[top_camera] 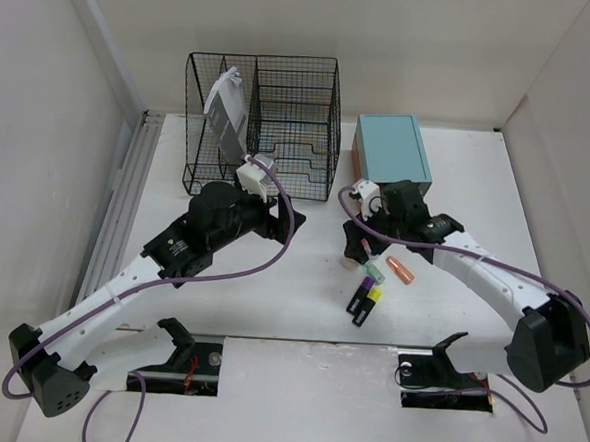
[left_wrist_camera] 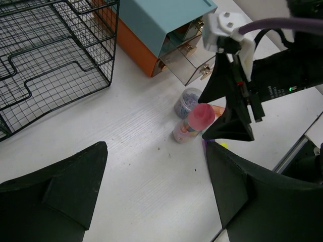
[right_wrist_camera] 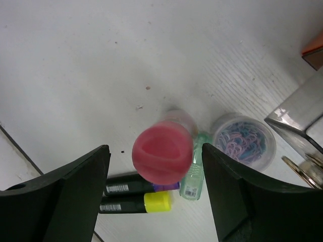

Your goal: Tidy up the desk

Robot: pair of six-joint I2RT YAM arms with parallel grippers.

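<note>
The white desk point(top_camera: 289, 316) holds a small cluster of items at centre right. A glue stick with a pink cap point(right_wrist_camera: 162, 154) stands upright there; it also shows in the left wrist view point(left_wrist_camera: 194, 122). My right gripper point(right_wrist_camera: 154, 149) is open, its jaws on either side of the pink cap and not touching it; in the top view it point(top_camera: 357, 247) hovers over the cluster. My left gripper point(left_wrist_camera: 156, 146) is open and empty above bare desk, just in front of the black wire rack point(top_camera: 261, 119).
Beside the glue stick lie two black highlighters point(right_wrist_camera: 135, 201), a small green tube point(right_wrist_camera: 192, 174), a tub of paper clips point(right_wrist_camera: 244, 141) and an orange piece point(top_camera: 400, 271). The teal drawer box point(top_camera: 392, 147) has clear drawers pulled out point(left_wrist_camera: 189, 63). A paper point(top_camera: 225, 107) stands in the rack.
</note>
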